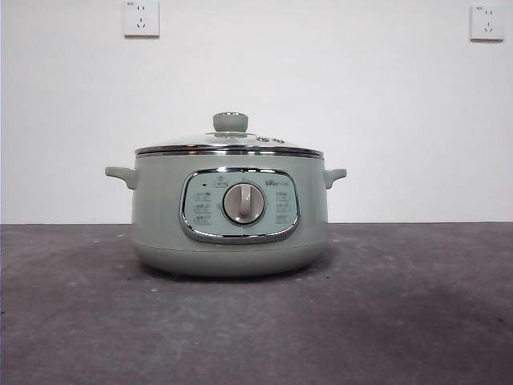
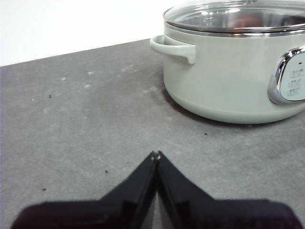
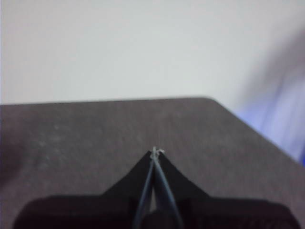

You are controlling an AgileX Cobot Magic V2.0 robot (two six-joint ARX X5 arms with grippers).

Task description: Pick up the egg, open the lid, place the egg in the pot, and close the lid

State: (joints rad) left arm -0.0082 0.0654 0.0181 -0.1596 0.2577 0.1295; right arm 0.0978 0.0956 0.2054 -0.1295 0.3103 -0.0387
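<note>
The pot (image 1: 230,216) is sitting mid-worktop (image 1: 417,321) with the lid (image 1: 230,144) resting on it, and the egg is showing nowhere for certain. Both the left tool (image 2: 156,155) and right tool (image 3: 154,151) are closed and empty, so the likely trouble is reaching for an egg that is not being seen, or knocking the lid askew.

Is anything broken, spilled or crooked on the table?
Nothing stands out. The pot stands upright on the grey table, and the lid sits level on its rim. Nothing is spilled; only a few tiny dark specks dot the table. No egg lies on the table. The left claw and right claw are shut and empty.
</note>
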